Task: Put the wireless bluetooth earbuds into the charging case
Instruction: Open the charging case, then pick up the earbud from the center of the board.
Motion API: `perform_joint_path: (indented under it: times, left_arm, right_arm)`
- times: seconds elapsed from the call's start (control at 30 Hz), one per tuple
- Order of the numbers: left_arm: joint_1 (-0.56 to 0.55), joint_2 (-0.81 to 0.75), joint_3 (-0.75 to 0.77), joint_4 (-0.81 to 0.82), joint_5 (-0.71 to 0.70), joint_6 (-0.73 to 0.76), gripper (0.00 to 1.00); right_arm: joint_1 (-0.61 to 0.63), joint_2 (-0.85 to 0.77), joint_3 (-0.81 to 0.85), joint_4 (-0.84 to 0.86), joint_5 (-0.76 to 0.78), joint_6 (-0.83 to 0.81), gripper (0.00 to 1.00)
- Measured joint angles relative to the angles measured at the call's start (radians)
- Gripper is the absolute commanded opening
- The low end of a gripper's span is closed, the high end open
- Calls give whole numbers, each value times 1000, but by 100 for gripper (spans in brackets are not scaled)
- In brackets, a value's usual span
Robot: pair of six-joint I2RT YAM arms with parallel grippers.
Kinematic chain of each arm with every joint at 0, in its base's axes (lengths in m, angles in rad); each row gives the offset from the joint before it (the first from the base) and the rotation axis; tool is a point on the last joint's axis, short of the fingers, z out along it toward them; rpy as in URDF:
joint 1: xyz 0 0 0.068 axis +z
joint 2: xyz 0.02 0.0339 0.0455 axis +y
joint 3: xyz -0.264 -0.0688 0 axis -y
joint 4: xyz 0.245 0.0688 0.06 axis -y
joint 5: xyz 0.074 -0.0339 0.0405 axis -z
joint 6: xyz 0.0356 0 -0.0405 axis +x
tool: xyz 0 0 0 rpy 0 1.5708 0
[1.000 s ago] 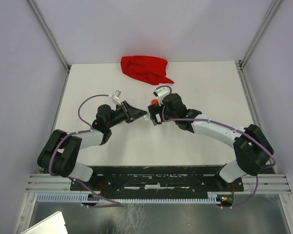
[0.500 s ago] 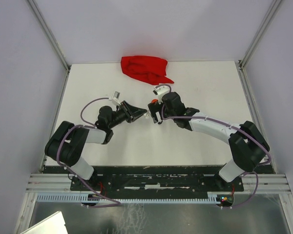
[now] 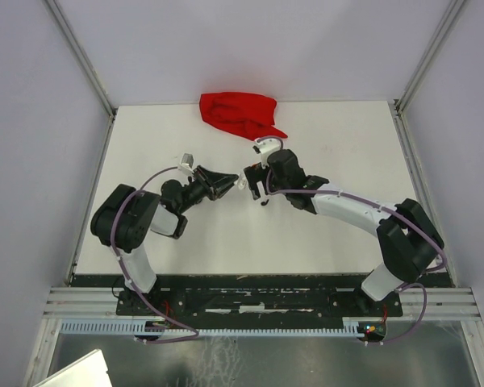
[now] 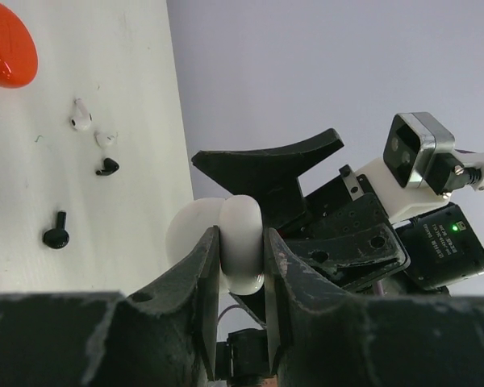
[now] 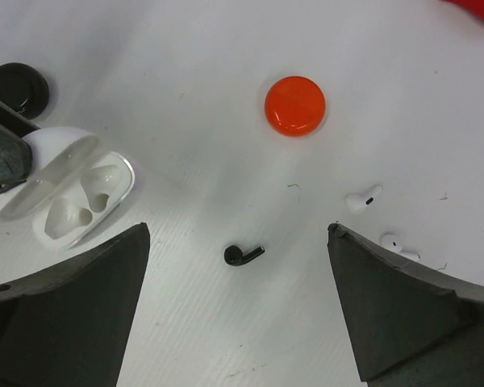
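Note:
My left gripper is shut on the white charging case, pinching its body from both sides. The right wrist view shows that case with its lid open and both sockets empty, at the left edge. My right gripper hangs open over a black earbud that lies on the table between its fingers, untouched. Two white earbuds lie to the right of it. From above, the left gripper and the right gripper nearly meet at mid-table.
An orange-red disc lies beyond the black earbud and a black disc lies behind the case. Another black earbud lies apart on the table. A red cloth is bunched at the far edge.
The left arm has folded in and carried the case slightly farther from the bases. The right gripper has shifted a little away from the bases and now hides most of the orange-red disc in the top view.

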Motion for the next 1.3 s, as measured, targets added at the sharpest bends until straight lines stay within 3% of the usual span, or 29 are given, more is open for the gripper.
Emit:
perform_joint_path:
  times: [0.37,0.67,0.83,1.3]
  left_arm:
    - [68,3,-65,36,3,-5,3]
    - [68,-5,-82,42,11,-5,3]
    - [75,-10,-82,42,12,-5,3]
    - [90,-11,-90,43,29,-5,3]
  right_arm:
    - [-34,-61,2,-108,84,27,98]
    - [-52,76,86,-283,115,10,70]
    - [-53,128,122,-333,74,-1,65]
    - [-41,239,175,-399,40,-3,67]
